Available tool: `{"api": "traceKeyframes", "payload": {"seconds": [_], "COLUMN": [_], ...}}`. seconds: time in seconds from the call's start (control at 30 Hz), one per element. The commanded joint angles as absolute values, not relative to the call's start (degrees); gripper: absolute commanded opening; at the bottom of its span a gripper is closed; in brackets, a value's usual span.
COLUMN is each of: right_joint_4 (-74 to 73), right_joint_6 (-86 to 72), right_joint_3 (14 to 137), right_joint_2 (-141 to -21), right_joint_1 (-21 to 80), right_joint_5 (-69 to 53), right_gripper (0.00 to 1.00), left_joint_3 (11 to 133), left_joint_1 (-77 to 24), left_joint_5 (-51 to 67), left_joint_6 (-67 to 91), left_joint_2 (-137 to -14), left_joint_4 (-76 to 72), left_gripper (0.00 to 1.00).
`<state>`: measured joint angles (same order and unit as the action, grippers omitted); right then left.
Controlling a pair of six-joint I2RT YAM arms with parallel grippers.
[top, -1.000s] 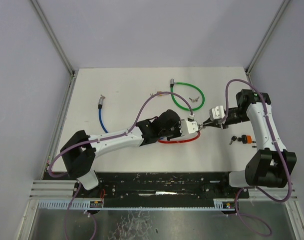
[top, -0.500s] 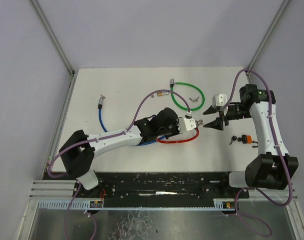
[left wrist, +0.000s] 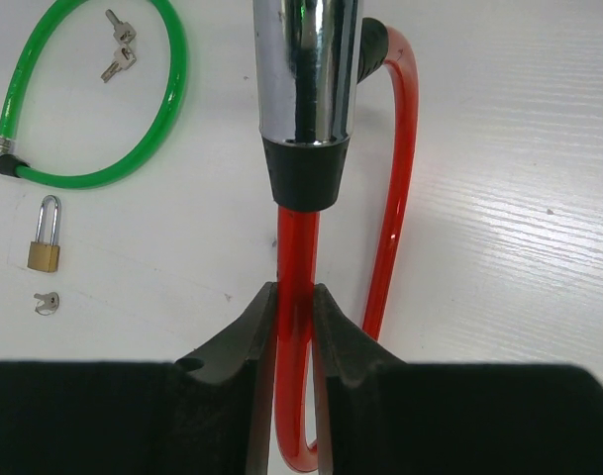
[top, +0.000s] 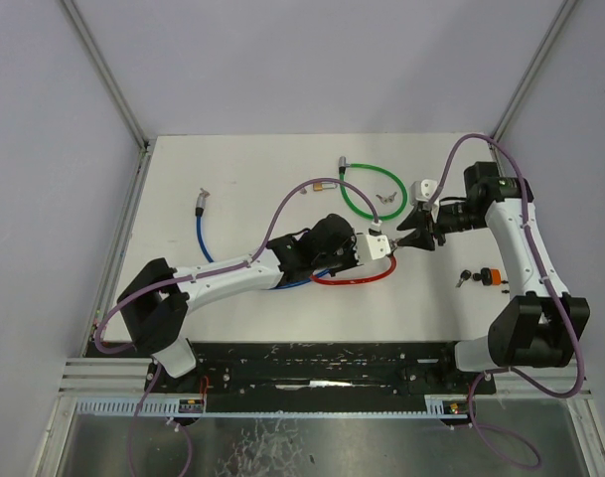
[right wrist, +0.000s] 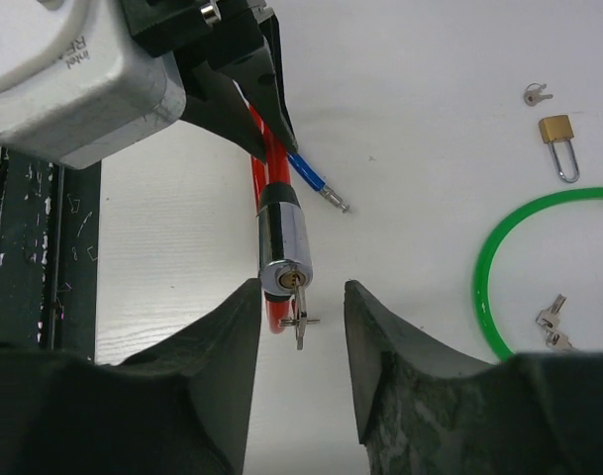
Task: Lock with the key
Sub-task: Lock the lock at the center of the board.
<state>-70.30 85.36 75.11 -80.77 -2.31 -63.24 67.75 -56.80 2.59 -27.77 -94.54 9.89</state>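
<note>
On the white table (top: 242, 179), the left arm (top: 232, 273) stretches toward centre, its left gripper (left wrist: 293, 297) clamped on the red cable lock (left wrist: 395, 168) just behind the chrome cylinder (right wrist: 283, 242). The right gripper (right wrist: 301, 289) faces the cylinder's end, fingers spread. The small key (right wrist: 299, 317) sticks from the keyhole between them, touching neither.

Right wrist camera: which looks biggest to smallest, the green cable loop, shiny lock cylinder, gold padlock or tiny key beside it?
1. Green cable loop, though partly cut off.
2. Shiny chrome lock cylinder; it is held nearer the camera, so it may only look this big.
3. Small brass padlock.
4. Tiny silver key beside the padlock.
</note>
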Motion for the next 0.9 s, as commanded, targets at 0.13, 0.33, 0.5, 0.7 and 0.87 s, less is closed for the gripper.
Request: {"api": "traceKeyframes", "payload": {"seconds": [0.13, 0.33, 0.5, 0.7, 0.87], "right_joint_4": [-69.71, -70.46, -75.82, -78.65, -79.79], "right_joint_6": [83.7, 84.68, 89.92, 89.48, 89.75], "right_joint_3": [74.99, 75.19, 77.73, 84.23, 87.38], "right_joint_2": [-82.67, -83.06, -84.72, -86.35, -85.52], "right_joint_1": [-0.54, -0.01, 0.03, -0.04, -2.11], "right_joint_5": [-60.11, -58.4, -56.54, -51.09, -47.75], "right_gripper": [0.28, 0.25, 0.01, 0.0, 0.0], "left_joint_3": [66.47, 66.74, 66.74, 65.81, 64.28], "left_joint_1": [-56.74, -56.7, -56.63, -56.49, -55.83], "left_joint_5": [4.47, 4.37, 4.29, 3.58, 3.25], "left_joint_6": [-26.15, -26.2, -26.36, -26.47, -26.18], "left_joint_2": [-95.41, -95.56, -95.45, -94.72, -93.56], "left_joint_4": [14.15, 14.31, 14.45, 14.27, 13.78], "left_gripper": [0.0, 0.0, 0.0, 0.0, 0.0]}}
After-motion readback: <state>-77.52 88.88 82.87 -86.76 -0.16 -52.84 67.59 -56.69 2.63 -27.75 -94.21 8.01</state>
